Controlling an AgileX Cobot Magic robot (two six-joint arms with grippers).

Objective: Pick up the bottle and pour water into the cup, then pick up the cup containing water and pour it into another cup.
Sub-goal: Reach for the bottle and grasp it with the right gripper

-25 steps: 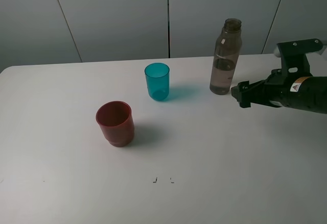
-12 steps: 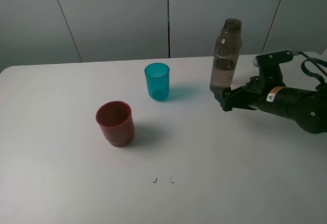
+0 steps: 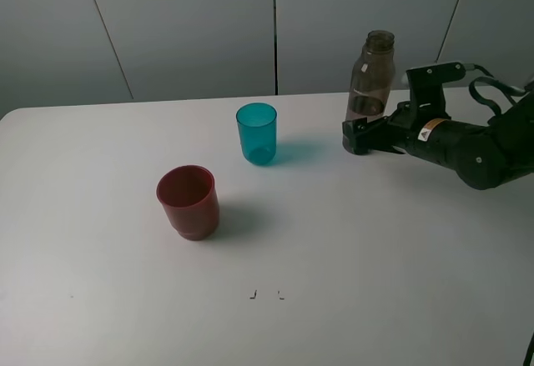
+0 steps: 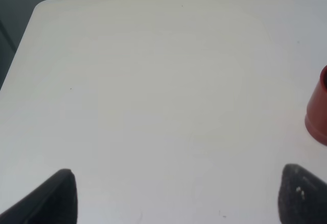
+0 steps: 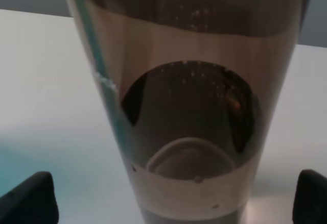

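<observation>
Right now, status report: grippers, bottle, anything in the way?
Right gripper open, straddling bottle near its base. Left gripper open over table. Blue cup stands apart, nothing between.

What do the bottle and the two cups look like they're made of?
Bottle: likely plastic, smoky grey-brown and translucent, since light passes through its walls. Teal cup: probably thin plastic, also translucent, and it casts a teal-tinted shadow. Red cup: probably plastic, opaque and fairly matte, with little shine.
</observation>
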